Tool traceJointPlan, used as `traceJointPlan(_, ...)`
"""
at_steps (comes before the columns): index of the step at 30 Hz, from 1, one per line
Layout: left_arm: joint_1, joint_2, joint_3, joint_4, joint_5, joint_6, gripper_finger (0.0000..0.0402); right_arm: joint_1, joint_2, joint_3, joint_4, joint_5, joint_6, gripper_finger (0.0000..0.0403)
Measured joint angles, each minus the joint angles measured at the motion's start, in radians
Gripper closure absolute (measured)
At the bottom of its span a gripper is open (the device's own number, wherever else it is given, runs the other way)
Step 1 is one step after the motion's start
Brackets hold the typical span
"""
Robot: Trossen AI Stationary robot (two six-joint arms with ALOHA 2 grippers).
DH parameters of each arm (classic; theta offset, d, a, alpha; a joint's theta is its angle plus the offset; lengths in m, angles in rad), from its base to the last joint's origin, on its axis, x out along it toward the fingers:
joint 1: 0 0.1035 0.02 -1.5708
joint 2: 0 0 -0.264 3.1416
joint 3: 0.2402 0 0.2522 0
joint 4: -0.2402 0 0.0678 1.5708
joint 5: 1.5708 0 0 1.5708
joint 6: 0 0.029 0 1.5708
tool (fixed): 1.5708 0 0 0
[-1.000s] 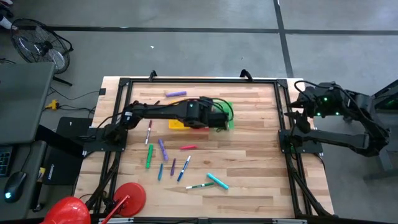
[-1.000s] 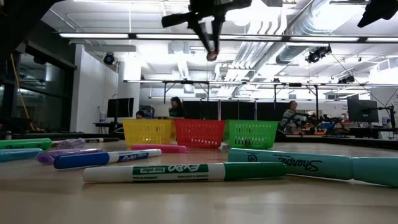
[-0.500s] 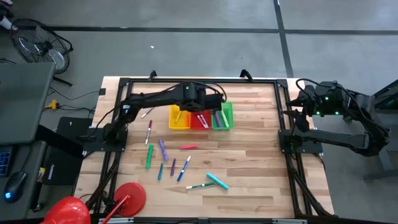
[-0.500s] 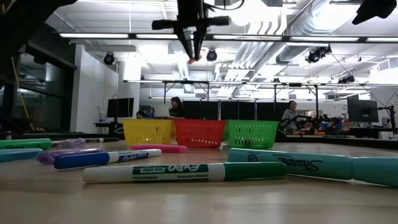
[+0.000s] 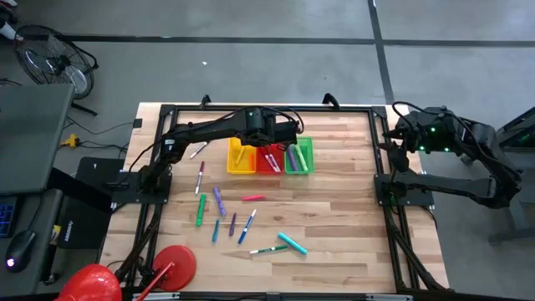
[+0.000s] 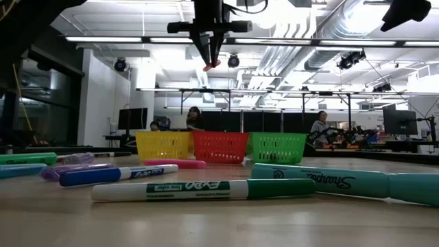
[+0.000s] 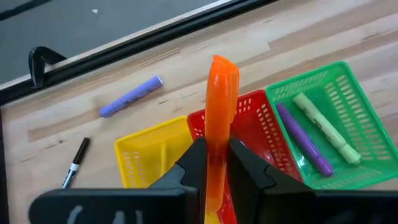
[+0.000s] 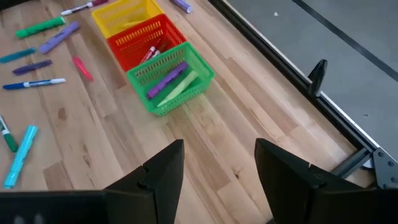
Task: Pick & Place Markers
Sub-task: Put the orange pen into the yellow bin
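Note:
My left gripper (image 5: 282,134) hangs above the far side of three mesh baskets: yellow (image 5: 241,158), red (image 5: 269,160) and green (image 5: 299,156). It is shut on an orange marker (image 7: 221,112), whose tip shows below the fingers in the low view (image 6: 210,65). The green basket holds a purple marker (image 7: 305,140) and a pale green one. Several markers (image 5: 234,219) lie flat on the table nearer the front. My right gripper (image 8: 217,168) stands open at the table's right edge, high up, with nothing between its fingers. My left gripper pinches the orange marker's body (image 7: 217,155) between its two fingers. The marker lies along the fingers and its free end (image 7: 224,65) sticks out past their tips. The fingers slant down from above. The marker is lifted clear, high over the baskets.
A purple marker (image 5: 236,125) lies alone near the far edge, a thin black-tipped one (image 7: 74,163) left of the yellow basket. A black frame rail (image 5: 267,109) runs round the table. Teal (image 6: 329,180) and green-white (image 6: 206,189) markers lie close to the front edge.
My left gripper, still shut on the orange marker, has swung from over the baskets toward the table's far edge and a little to the left, and has rolled so that its fingers hang straighter. The baskets it covered from above now show.

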Motion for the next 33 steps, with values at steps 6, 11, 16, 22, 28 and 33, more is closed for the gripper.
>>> traceJointPlan(6,-0.01,0.0,0.0,0.129,0.001,-0.01,0.036,0.0,0.026,0.0,0.021,0.002,-0.001,0.0217)
traceJointPlan(11,-0.019,0.0,0.0,0.33,0.039,0.079,0.036,0.0,0.031,0.0,0.023,-0.003,-0.02,0.0217)
traceJointPlan(16,-0.038,0.0,0.0,0.444,0.045,0.109,0.036,0.0,0.031,0.0,0.023,-0.03,-0.047,0.0217)
traceJointPlan(22,-0.071,0.0,-0.02,0.648,0.058,0.142,0.036,0.0,0.031,0.0,0.023,-0.043,-0.081,0.0217)
traceJointPlan(28,-0.091,0.0,-0.156,1.062,0.177,0.189,0.036,0.0,0.031,0.0,0.022,-0.081,-0.107,0.0217)
traceJointPlan(33,-0.091,0.0,-0.341,1.371,0.211,0.168,0.036,0.0,0.031,0.0,0.014,-0.108,-0.13,0.0217)
